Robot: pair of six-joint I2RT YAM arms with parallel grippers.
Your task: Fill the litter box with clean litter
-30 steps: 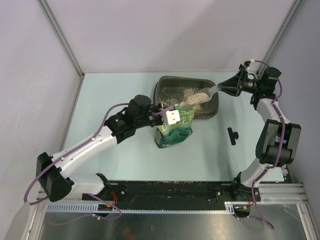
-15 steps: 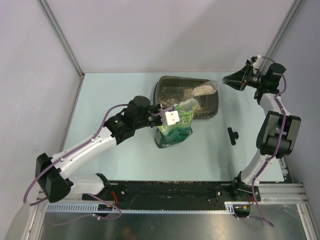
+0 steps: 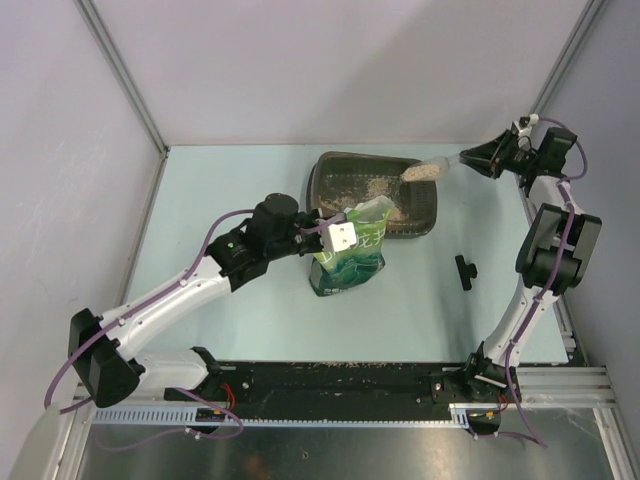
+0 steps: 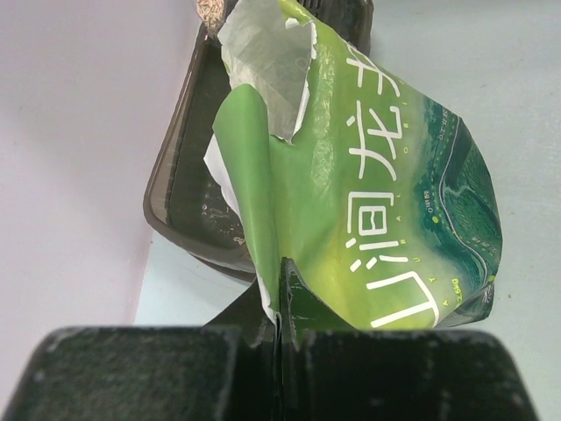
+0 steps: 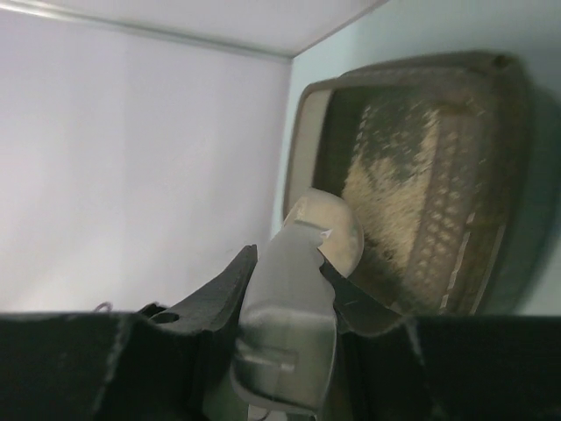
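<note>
While right end effector [image 3: 486, 158] clamps scoop [image 3: 428, 170] handle, loaded bowl hangs at rim of litter box [image 3: 325, 178], box lying ahead of it. Tip early and you spill clean litter [image 3: 421, 172] onto worktop [image 3: 230, 190]. Left end effector [image 3: 333, 232] pinches green bag [image 3: 352, 262]; slip topples it.

White characters, illegible, on green pouch [image 4: 386, 175]

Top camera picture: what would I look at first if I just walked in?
The bright green bag jumps out, standing mid-table, pinched at its top by the left gripper. Behind it, the right gripper holds a clear scoop of tan litter over the right end of the dark litter box.
</note>
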